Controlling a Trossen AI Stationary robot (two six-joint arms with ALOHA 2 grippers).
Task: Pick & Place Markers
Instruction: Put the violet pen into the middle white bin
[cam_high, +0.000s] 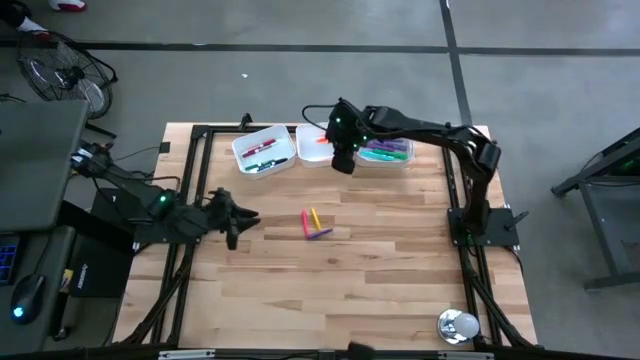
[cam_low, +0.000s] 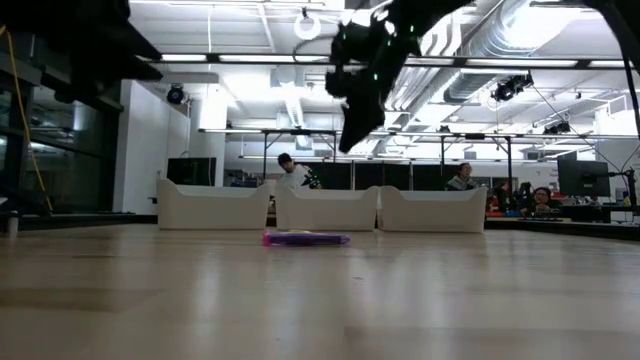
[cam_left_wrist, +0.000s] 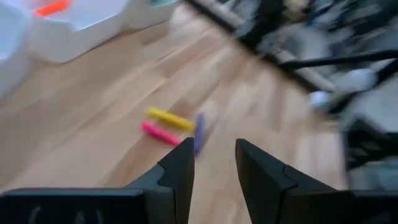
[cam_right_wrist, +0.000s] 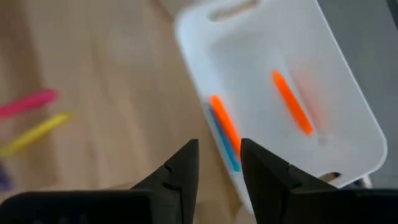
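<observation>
Three markers lie flat on the wooden table near its middle: a pink marker (cam_high: 305, 224), a yellow marker (cam_high: 315, 216) and a purple marker (cam_high: 321, 234), also in the left wrist view as pink marker (cam_left_wrist: 160, 133), yellow marker (cam_left_wrist: 169, 118) and purple marker (cam_left_wrist: 199, 132). My left gripper (cam_high: 243, 218) (cam_left_wrist: 214, 163) hovers open to their left, pointing at them. My right gripper (cam_high: 343, 162) (cam_right_wrist: 219, 163) is open and empty, raised over the middle tray's (cam_high: 312, 156) near rim. Inside that tray lie two orange markers (cam_right_wrist: 291, 102) (cam_right_wrist: 224, 121) and a blue marker (cam_right_wrist: 225, 142).
Three white trays stand in a row at the table's far side: the left tray (cam_high: 248, 155) holds red markers, the right tray (cam_high: 400, 160) green, purple and blue ones. A shiny round object (cam_high: 457, 325) sits at the near right corner. Bare wood lies toward the near edge.
</observation>
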